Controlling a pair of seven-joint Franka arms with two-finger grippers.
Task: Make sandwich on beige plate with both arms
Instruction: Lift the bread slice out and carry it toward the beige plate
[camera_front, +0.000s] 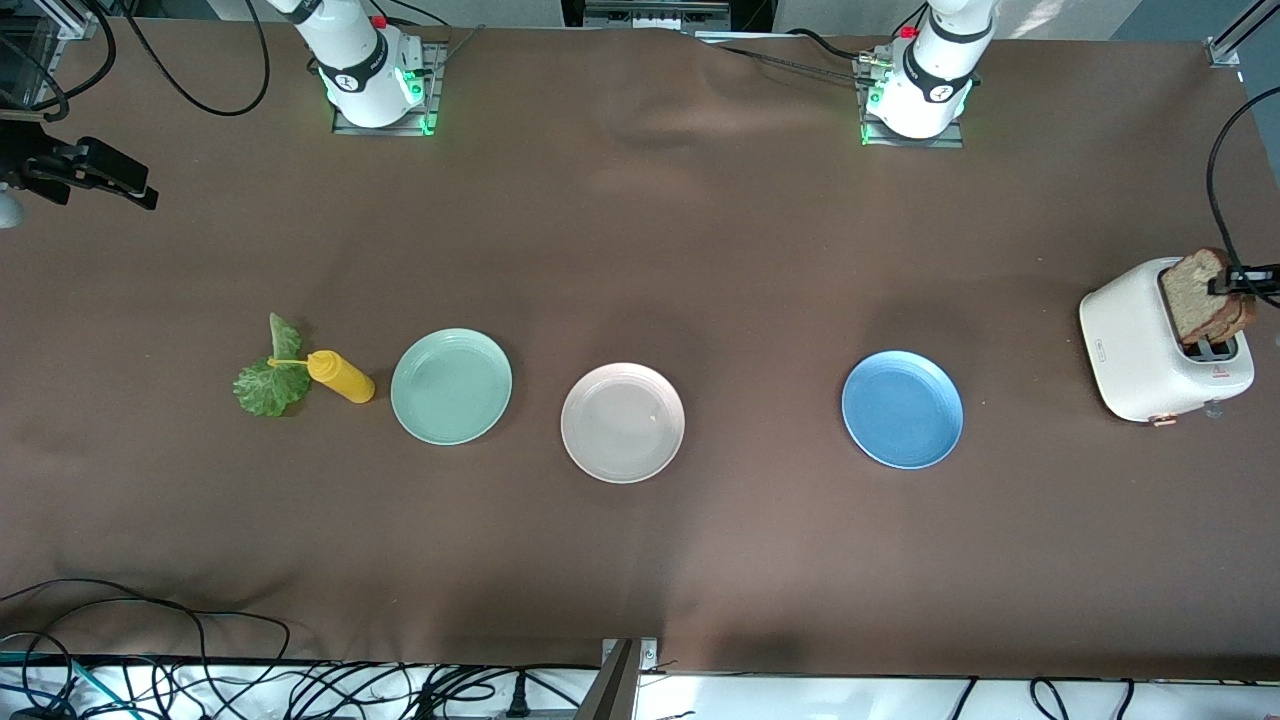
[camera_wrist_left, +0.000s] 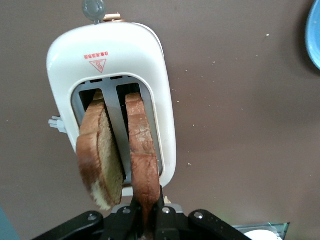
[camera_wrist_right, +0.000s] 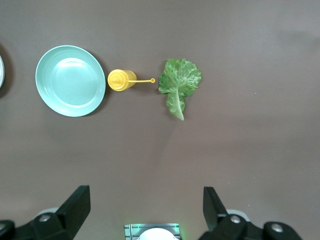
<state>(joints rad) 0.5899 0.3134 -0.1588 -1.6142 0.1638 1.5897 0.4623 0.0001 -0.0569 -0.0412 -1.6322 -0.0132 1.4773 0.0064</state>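
Two brown bread slices (camera_front: 1205, 295) stand upright in the slots of a white toaster (camera_front: 1140, 345) at the left arm's end of the table. My left gripper (camera_wrist_left: 146, 205) is shut on the top edge of one slice (camera_wrist_left: 142, 150); the other slice (camera_wrist_left: 100, 155) leans free beside it. The left gripper (camera_front: 1245, 280) shows at the edge of the front view. The beige plate (camera_front: 622, 422) lies bare mid-table. A green lettuce leaf (camera_front: 270, 380) lies toward the right arm's end. My right gripper (camera_wrist_right: 145, 202) hangs open high over the table, holding nothing.
A yellow squeeze bottle (camera_front: 340, 377) lies between the lettuce leaf (camera_wrist_right: 179, 80) and a mint-green plate (camera_front: 451, 385). A blue plate (camera_front: 902, 408) sits between the beige plate and the toaster (camera_wrist_left: 112, 55). Cables run along the table's near edge.
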